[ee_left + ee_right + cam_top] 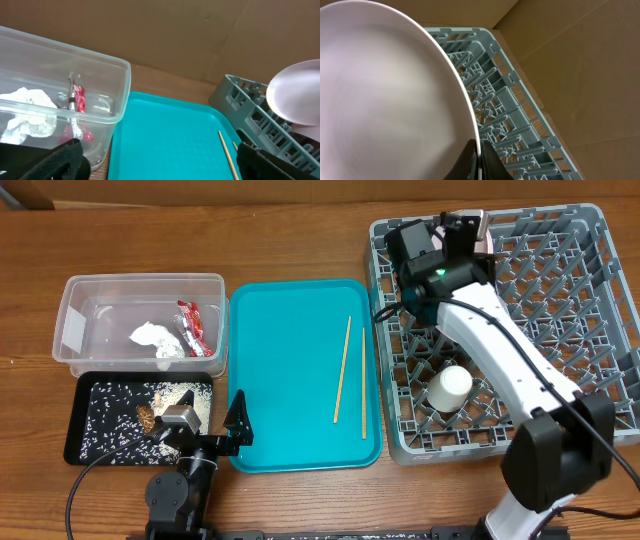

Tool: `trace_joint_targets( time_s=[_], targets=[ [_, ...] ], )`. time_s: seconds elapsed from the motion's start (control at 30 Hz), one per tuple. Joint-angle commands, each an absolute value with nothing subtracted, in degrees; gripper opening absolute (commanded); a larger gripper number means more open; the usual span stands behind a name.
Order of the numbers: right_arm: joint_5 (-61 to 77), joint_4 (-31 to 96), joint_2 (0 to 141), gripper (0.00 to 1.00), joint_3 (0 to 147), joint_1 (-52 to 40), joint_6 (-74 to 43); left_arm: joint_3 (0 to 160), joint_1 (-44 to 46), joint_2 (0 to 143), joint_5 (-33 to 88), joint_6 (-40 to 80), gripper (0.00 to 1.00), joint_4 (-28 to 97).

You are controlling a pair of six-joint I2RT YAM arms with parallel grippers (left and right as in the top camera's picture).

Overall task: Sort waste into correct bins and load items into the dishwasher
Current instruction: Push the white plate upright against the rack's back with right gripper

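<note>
My right gripper [479,156] is shut on the rim of a round white plate [385,90], held on edge over the far left corner of the grey dish rack [520,125]; overhead it is at the rack's corner [445,240]. A small white cup [452,387] stands in the rack [560,330]. Two wooden chopsticks [342,370] lie on the teal tray [290,380]. My left gripper [232,432] is open and empty at the tray's near left corner. The clear tub [90,290] holds the white napkin [152,337] and the red-and-white wrapper [190,325]. The black tray [90,425] holds rice and brown bits [147,417].
In the left wrist view the tub [100,65] is on the left, the teal tray [170,135] in the middle, one chopstick [227,155] and the rack's corner [250,105] on the right, with the held plate [295,97] above. Cardboard walls stand behind the table.
</note>
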State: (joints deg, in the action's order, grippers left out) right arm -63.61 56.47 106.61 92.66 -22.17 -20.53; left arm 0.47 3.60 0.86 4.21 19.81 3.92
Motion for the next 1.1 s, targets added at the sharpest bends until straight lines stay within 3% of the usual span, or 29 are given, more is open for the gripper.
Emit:
trace_joint_targets(
  time_s=[0.0, 0.1, 0.23, 0.3, 0.77, 0.8, 0.83, 0.9, 1.07],
  targets=[
    [-64.9, 56.2, 106.4, 0.04, 93.0, -22.6, -20.5, 0.3, 3.0, 0.4, 3.9, 20.8, 1.0, 4.1],
    [-64.2, 56.7, 106.4, 0.04, 93.0, -23.0, -20.5, 0.3, 3.0, 0.4, 3.9, 20.8, 1.0, 4.1],
    [-64.2, 57.9, 106.4, 0.24, 93.0, -23.8, -20.5, 0.3, 3.0, 0.4, 3.9, 20.8, 1.0, 4.1],
    [-64.2, 58.3, 106.4, 0.3, 93.0, -24.2, -20.5, 0.3, 3.0, 0.4, 3.9, 20.8, 1.0, 4.1],
    [-64.0, 57.2, 101.1, 0.41, 93.1, -29.3, -21.6, 0.3, 3.0, 0.4, 3.9, 20.8, 1.0, 4.1],
    [-64.0, 56.3, 100.4, 0.35, 93.1, -29.1, -22.5, 0.3, 3.0, 0.4, 3.9, 20.8, 1.0, 4.1],
    [-63.2, 55.0, 99.6, 0.19, 93.1, -28.2, -22.7, 0.3, 3.0, 0.4, 3.9, 20.8, 1.0, 4.1],
    [-60.4, 53.3, 98.4, 0.04, 93.1, -26.4, -22.7, 0.3, 3.0, 0.4, 3.9, 20.8, 1.0, 4.1],
    [-39.8, 50.8, 94.4, 0.04, 93.1, -17.0, -22.7, 0.3, 3.0, 0.4, 3.9, 20.8, 1.0, 4.1]
  ],
)
